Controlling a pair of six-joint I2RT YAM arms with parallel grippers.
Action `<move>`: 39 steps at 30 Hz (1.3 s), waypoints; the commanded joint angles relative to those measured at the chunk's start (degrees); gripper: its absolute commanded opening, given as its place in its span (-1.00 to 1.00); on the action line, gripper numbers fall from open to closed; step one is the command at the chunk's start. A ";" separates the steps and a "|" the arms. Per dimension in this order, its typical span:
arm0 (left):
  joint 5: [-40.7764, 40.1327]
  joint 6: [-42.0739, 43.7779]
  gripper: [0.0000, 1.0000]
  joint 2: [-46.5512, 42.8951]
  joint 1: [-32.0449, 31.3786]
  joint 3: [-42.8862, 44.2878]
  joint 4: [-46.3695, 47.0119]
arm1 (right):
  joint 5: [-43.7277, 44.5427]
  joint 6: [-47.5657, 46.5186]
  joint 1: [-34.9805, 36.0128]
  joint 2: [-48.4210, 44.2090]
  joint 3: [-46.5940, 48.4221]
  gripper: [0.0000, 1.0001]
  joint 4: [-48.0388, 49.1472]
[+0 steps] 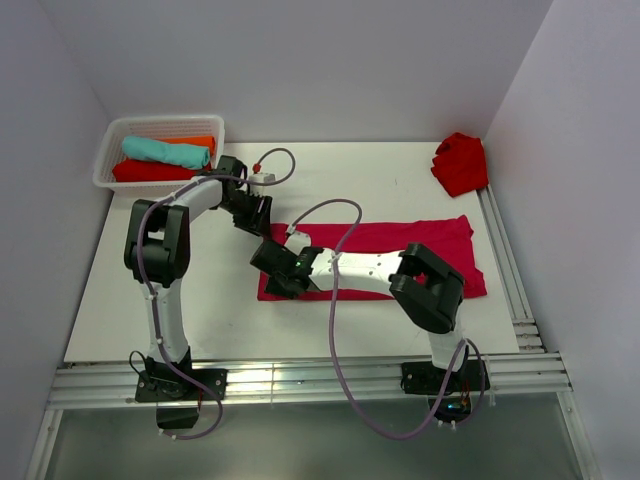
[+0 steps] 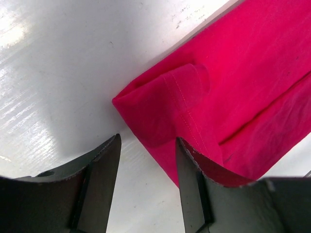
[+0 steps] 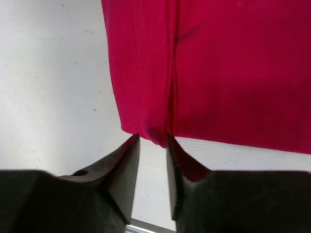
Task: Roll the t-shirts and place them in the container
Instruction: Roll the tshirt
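Note:
A raspberry-crimson t-shirt lies folded into a long strip across the table. My left gripper hovers at the strip's far left corner. In the left wrist view it is open, with bare table between the fingers and the folded corner of the t-shirt just ahead. My right gripper is at the strip's near left corner. It stands open with a narrow gap, and a small fold of the t-shirt's hem dips between the fingertips without being pinched.
A white basket at the back left holds rolled t-shirts: teal, orange and red. A crumpled scarlet t-shirt lies at the back right. Metal rails run along the right and near table edges.

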 commanded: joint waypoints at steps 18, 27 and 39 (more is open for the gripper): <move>-1.00 0.73 0.06 1.53 -0.12 0.92 1.72 | 1.23 1.19 -1.06 -2.70 -6.20 -0.87 2.05; 0.06 0.91 0.11 -0.14 -0.04 0.39 1.81 | 3.07 0.84 -0.80 -4.72 -4.27 -0.29 -0.05; 5.15 -0.85 0.10 0.56 -0.12 0.57 1.89 | 6.42 -2.76 1.48 5.55 15.59 -0.22 -10.96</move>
